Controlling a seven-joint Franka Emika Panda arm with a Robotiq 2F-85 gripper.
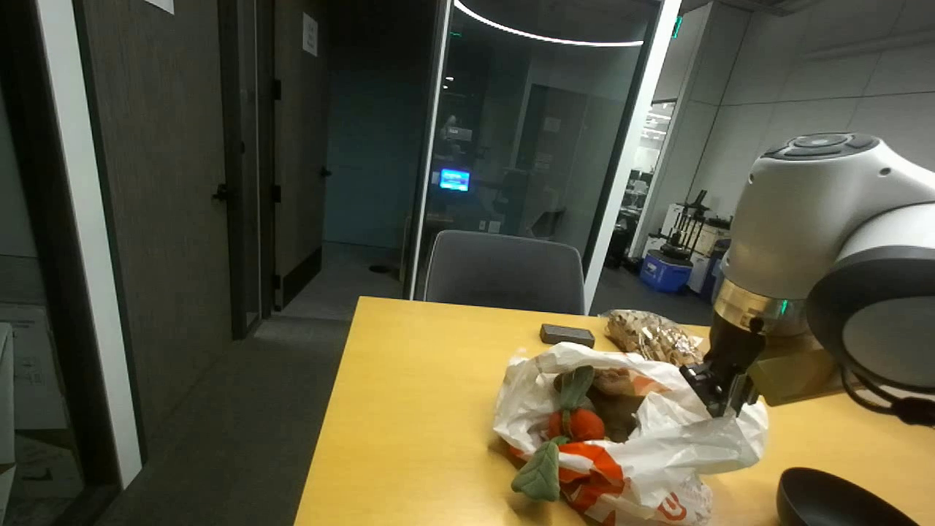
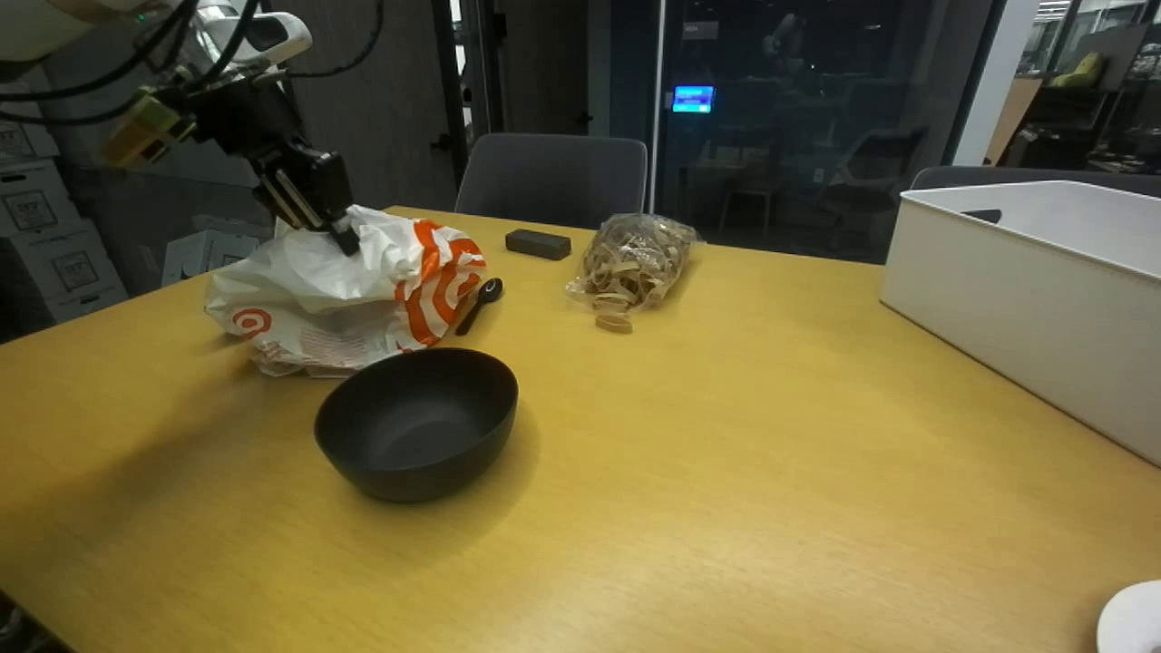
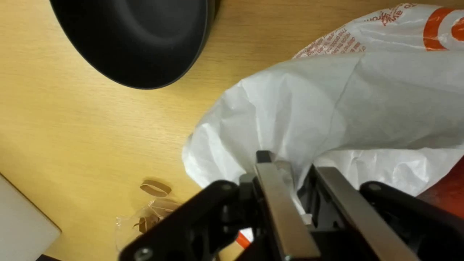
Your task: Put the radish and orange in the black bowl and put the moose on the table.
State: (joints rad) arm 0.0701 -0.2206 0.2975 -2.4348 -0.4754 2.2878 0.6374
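Observation:
A white plastic bag with red print point(image 1: 701, 453) lies on the table, its mouth facing an exterior view. Inside its mouth are red-orange round plush pieces point(image 1: 584, 424) with green leaves point(image 1: 540, 471); I cannot tell which is radish or orange. Brown plush point(image 1: 613, 381), possibly the moose, sits deeper in the bag, mostly hidden. The black bowl point(image 2: 417, 426) stands beside the bag, nothing visible inside; it also shows in the wrist view point(image 3: 145, 47). My gripper point(image 3: 291, 163) is at the bag's upper edge, fingers close together, with folded plastic pinched between them. It shows in both exterior views point(image 1: 724, 410) point(image 2: 347, 238).
A clear bag of tan rubber bands point(image 2: 635, 263), a dark block point(image 2: 538, 243) and a black spoon point(image 2: 481, 304) lie behind and beside the bag. A tall white box point(image 2: 1016, 299) and part of a white plate point(image 2: 1132, 621) stand at the right in exterior view 2. A grey chair point(image 1: 504, 270) is behind the table.

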